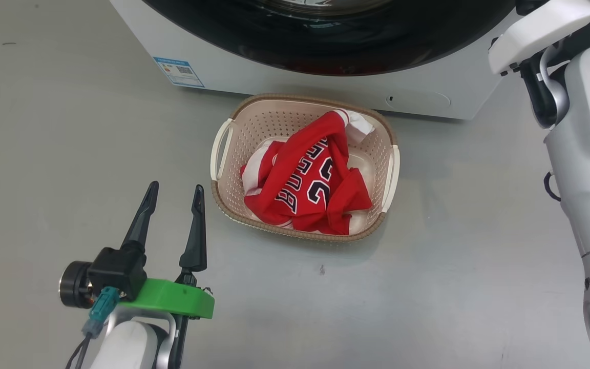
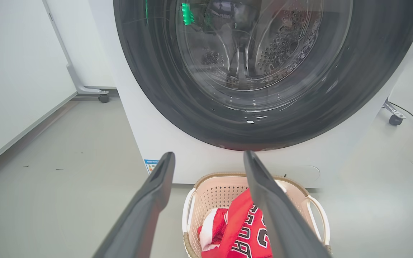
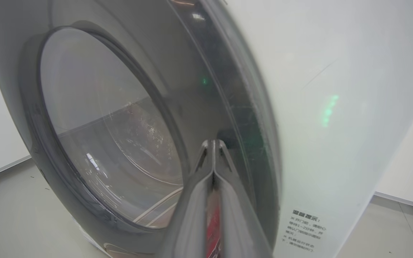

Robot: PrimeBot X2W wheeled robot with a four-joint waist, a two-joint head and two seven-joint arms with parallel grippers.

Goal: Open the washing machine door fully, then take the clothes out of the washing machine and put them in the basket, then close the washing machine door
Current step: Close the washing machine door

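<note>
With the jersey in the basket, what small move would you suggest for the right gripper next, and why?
Probably a short push on the washing machine door with the shut right gripper: its tips rest at the rim, the clothes lie in the basket, and latching is unclear.

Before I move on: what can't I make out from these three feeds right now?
- Right wrist view: the shut right tool covers the washing machine door's edge, so whether it is latched, or touched, is unclear.
- Left wrist view: the bottom of the drum is hidden behind the door's black rim, and glare covers the glass.
- Head view: the clothes are bunched in the basket, so I can't count them.
- Head view: the text on the blue label is too small.
</note>
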